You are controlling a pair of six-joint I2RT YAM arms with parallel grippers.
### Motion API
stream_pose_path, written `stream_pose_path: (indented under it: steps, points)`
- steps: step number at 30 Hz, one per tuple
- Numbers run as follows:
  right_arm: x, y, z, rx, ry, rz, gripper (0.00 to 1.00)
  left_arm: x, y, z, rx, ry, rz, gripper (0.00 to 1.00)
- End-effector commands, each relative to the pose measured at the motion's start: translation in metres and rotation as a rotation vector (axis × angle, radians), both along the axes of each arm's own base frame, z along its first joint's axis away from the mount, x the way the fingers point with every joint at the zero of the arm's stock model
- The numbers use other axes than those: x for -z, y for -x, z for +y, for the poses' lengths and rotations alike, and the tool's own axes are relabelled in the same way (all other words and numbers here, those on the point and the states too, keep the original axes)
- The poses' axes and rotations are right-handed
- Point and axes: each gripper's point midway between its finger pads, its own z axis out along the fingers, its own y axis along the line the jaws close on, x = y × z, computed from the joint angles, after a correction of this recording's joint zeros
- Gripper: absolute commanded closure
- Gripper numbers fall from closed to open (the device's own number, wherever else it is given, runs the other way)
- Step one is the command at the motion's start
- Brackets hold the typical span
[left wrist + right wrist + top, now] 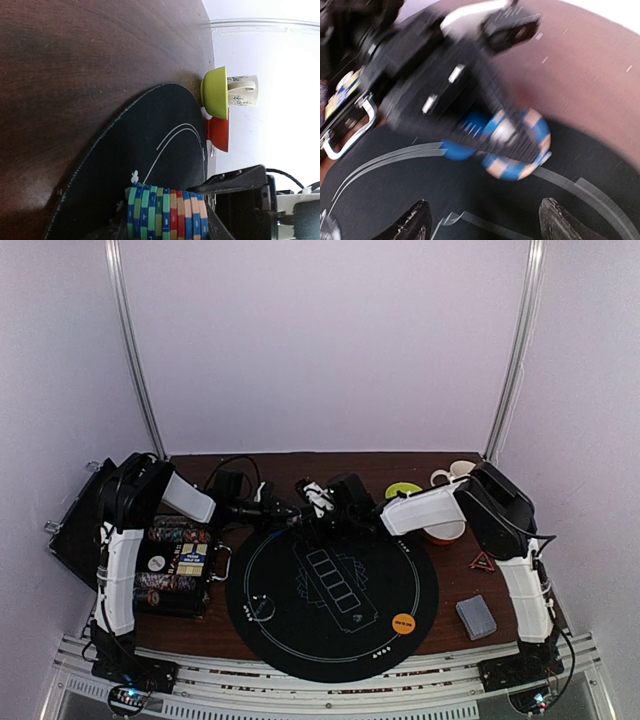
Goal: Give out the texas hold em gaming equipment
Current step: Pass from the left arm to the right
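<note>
Two arms are being shown nose to nose over the upper rim of the round black mat [300, 640], at the centre of the top view. A chip-sharing step is judged to be in hand. The stack of striped chips [167, 212] is being clamped by the left gripper [167, 226], which is partly closed on it. This sits at the bottom of the left wrist view, over the felt near its border. The right gripper [484, 212] is being held wide apart with nothing between its fingers, low in its own view and facing that stack.

A hand-over, or else a set-down on the mat, is being judged the likely next move. A hand-over calls for the open jaws to be lined up around the stack and closed before the left grip is loosened. A set-down calls for the stack to be lowered level so that it does not topple.

Other equipment is lying untouched. The chip case [175, 565] is at the mat's left edge. The grey-blue deck of cards [476, 615] is off the felt at lower right. The orange disc [402, 621] is on the mat's lower right, and the small red triangle [483, 562] is above the deck.

Much is being lost to blur in the right wrist view, so contact on the chips cannot be read there. In the top view the two grippers are overlapping and the chips cannot be made out. The left fingers are being cut off by the bottom edge of their own view.
</note>
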Motion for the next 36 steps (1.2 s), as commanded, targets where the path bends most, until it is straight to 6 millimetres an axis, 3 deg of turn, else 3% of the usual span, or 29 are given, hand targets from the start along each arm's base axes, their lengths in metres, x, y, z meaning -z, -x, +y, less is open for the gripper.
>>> stream_pose_path:
  steps: [1, 14, 21, 31, 36]
  points:
    - [0.001, -0.037, -0.009, 0.089, 0.089, -0.099, 0.24, 0.037, 0.018, 0.008, 0.002, -0.06, 0.112, 0.76]
    - [0.031, -0.039, 0.012, -0.008, 0.148, -0.039, 0.26, 0.043, 0.013, 0.006, 0.007, -0.061, 0.118, 0.76]
    - [0.031, -0.046, 0.017, 0.032, 0.104, -0.02, 0.3, 0.047, 0.015, 0.007, 0.004, -0.065, 0.127, 0.76]
    - [0.032, -0.047, 0.024, 0.021, 0.078, 0.001, 0.41, 0.048, 0.015, 0.007, 0.004, -0.068, 0.13, 0.75]
    - [0.028, -0.046, 0.024, 0.014, 0.067, -0.006, 0.53, 0.047, 0.013, 0.006, 0.002, -0.067, 0.126, 0.71]
